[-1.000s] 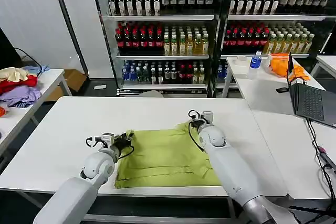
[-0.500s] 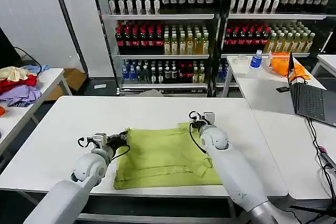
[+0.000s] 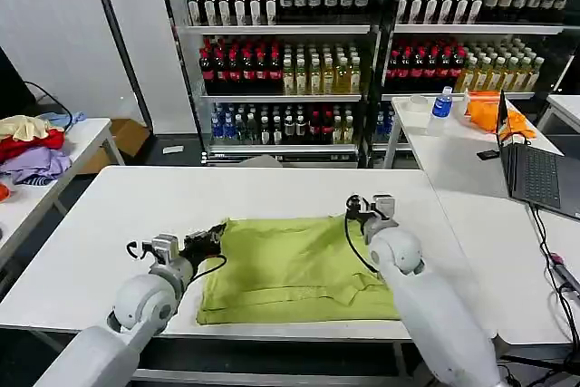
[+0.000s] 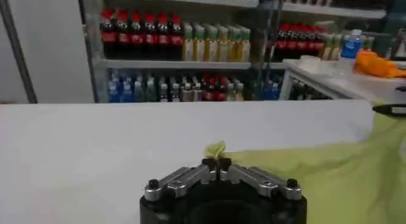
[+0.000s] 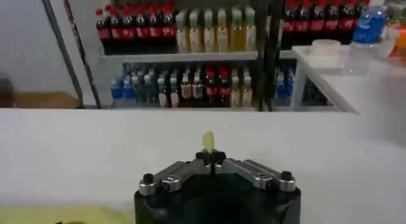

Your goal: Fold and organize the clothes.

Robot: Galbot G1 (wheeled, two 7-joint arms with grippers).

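I see the lime T-shirt (image 3: pixel 294 265) lying spread on the white table (image 3: pixel 109 224), a soft matte cotton sheet with shallow wrinkles and a doubled fold running along its near edge, where the hem curls up a little. Its outline is roughly rectangular, the far edge pulled fairly straight between my two grippers. The left gripper (image 3: pixel 210 237) sits at the shirt's far left corner, raised above the table top, its black fingers pinched together on the cloth; in the left wrist view (image 4: pixel 217 160) a small puckered tuft of green fabric stands up from between the closed metal fingertips, and the rest of the shirt drapes away across the table. The right gripper (image 3: pixel 359 209) is at the shirt's far right corner, likewise clamped narrow; in the right wrist view (image 5: pixel 209 154) a thin yellowish sliver of cloth pokes up between the fingertips. The table surface around the shirt is smooth, hard and faintly glossy, against the limp, creased weave of the garment.
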